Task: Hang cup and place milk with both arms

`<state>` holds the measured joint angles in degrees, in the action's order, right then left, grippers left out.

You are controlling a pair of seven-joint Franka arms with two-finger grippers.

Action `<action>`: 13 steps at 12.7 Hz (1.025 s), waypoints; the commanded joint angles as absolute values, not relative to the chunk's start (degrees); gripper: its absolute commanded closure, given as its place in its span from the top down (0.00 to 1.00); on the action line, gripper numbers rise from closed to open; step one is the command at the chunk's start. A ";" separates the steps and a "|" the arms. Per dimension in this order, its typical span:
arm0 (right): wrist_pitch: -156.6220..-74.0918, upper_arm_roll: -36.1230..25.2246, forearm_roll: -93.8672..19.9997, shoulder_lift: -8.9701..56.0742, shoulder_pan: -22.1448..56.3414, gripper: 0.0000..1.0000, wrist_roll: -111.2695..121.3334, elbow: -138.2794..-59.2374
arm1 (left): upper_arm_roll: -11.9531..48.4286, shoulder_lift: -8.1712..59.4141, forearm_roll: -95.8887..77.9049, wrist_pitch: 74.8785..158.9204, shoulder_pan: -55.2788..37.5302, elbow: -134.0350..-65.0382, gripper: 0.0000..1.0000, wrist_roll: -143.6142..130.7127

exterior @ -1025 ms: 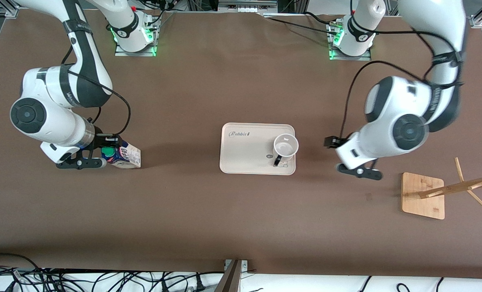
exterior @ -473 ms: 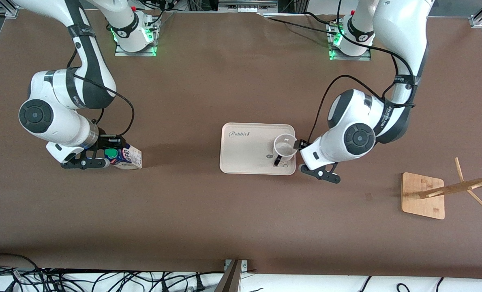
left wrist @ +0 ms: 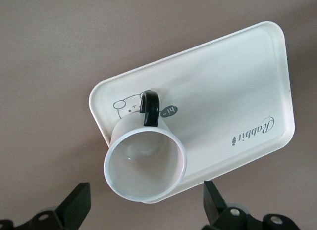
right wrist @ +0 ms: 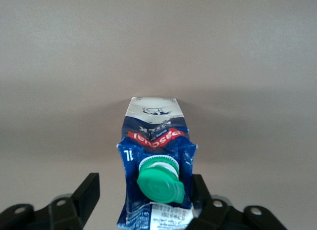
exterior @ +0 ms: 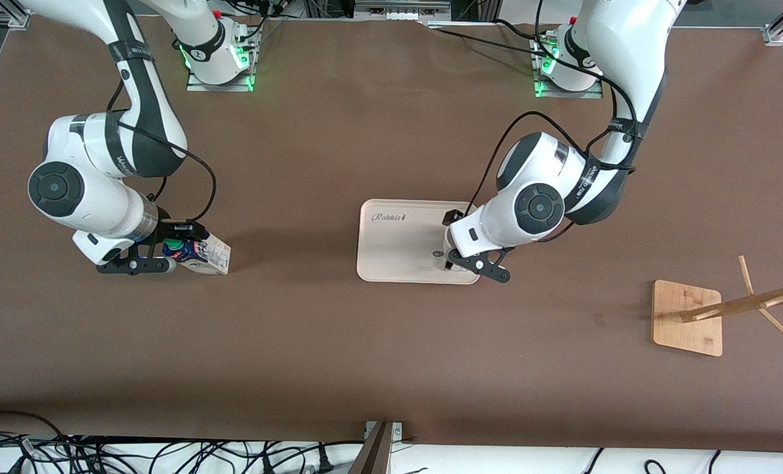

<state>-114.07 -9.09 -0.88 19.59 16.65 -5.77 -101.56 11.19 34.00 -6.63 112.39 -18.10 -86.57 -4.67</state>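
The cup (left wrist: pixel 144 161) stands upright on a corner of the cream tray (left wrist: pixel 237 91), its black handle turned toward the tray's middle. In the front view my left arm's wrist covers most of it. My left gripper (left wrist: pixel 144 212) is open just above the cup's rim, with one finger on each side and neither touching it. The milk (exterior: pixel 210 255) stands on the table at the right arm's end. My right gripper (right wrist: pixel 143 193) is open around the milk's top (right wrist: pixel 153 136). One finger rests against the carton by the green cap (right wrist: pixel 159 184). The other finger stands apart from it.
The tray (exterior: pixel 398 257) lies mid-table. A wooden cup rack (exterior: pixel 687 316) with slanted pegs stands at the left arm's end, nearer to the front camera than the tray. Cables lie along the table's front edge.
My left arm has swung from over bare table near the rack to over the cup on the tray. My right gripper has stayed at the milk and opened wider around its top.
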 commanded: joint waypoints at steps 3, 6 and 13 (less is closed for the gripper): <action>-113.73 -9.05 -1.32 16.53 16.44 1.00 -4.66 -100.99 | 11.60 31.82 -6.50 122.85 -19.68 -96.05 1.00 -8.08; -111.63 -8.96 -1.23 14.60 16.52 1.00 -4.66 -97.57 | 11.60 31.29 -6.50 123.84 -21.26 -97.56 1.00 -10.80; -100.20 -9.58 -1.23 9.68 16.52 1.00 -4.48 -89.39 | 12.74 28.30 -3.34 124.88 -22.33 -103.01 1.00 -13.62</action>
<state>-102.41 -9.34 -0.88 11.74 16.65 -5.73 -89.89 12.72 30.15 -4.94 123.23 -22.56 -100.23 -12.88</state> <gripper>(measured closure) 0.000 0.000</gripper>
